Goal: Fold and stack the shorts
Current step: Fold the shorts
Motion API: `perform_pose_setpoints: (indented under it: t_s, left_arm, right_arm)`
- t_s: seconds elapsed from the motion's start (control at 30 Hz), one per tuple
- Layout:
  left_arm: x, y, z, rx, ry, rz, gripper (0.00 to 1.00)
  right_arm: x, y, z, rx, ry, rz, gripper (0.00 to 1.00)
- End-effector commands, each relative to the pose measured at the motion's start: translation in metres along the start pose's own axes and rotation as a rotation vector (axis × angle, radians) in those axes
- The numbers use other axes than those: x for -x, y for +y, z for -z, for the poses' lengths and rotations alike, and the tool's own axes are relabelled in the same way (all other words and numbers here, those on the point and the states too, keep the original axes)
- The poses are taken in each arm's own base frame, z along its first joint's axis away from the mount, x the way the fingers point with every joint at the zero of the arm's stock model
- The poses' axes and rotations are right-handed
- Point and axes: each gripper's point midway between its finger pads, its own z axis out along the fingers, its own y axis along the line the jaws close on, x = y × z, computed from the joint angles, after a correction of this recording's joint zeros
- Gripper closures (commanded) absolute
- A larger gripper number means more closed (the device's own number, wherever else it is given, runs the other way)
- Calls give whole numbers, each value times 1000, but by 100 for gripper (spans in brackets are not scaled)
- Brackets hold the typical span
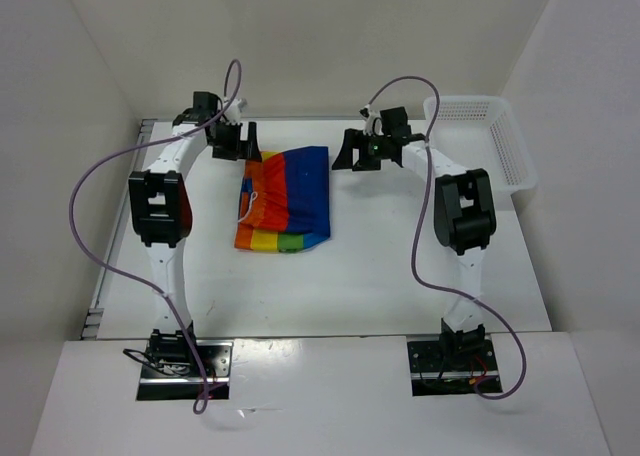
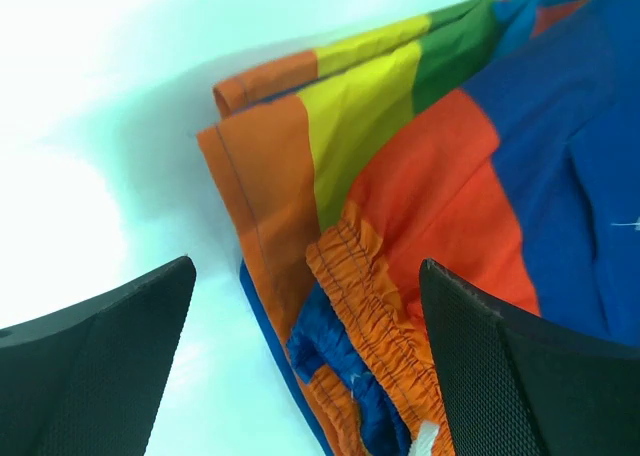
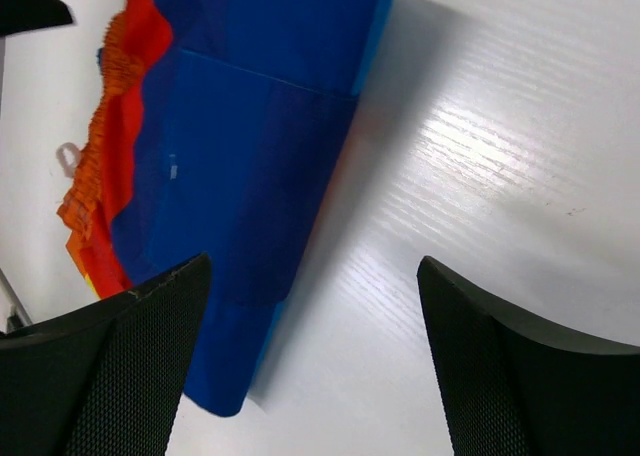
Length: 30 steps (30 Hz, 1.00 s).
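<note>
The soft rainbow-striped cloth shorts (image 1: 285, 201) lie folded into a rough rectangle on the white counter (image 1: 400, 266), between the two arms and towards the far side, with the gathered orange waistband (image 2: 365, 296) turned to the left. The left tool (image 2: 307, 271) is at the far left corner of the shorts and the right tool (image 3: 315, 264) is just beside their blue far right edge. Each has its fingers spread apart and grips nothing. A white mesh plastic basket (image 1: 480, 141) stands at the far right corner.

White table (image 1: 370, 276): folded shorts (image 1: 285, 201) centre; basket (image 1: 466, 103) seemingly on right edge.
</note>
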Motion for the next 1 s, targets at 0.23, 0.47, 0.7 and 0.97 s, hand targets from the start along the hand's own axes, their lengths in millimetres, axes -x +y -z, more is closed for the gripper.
perform_pose_setpoints:
  t_s: [0.23, 0.47, 0.7, 0.97]
  left_arm:
    - [53, 29, 142, 454, -189, -57, 1]
    - [-15, 91, 228, 544, -231, 115, 1]
    - [-88, 92, 250, 547, -200, 213, 1]
    - [-121, 69, 247, 502, -175, 224, 1]
  right_arm:
    - [56, 10, 106, -309, -145, 423, 1]
    - [15, -19, 176, -584, 25, 594, 0]
    - [-16, -3, 248, -646, 5, 579, 0]
    - [-54, -14, 298, -831, -39, 459, 0]
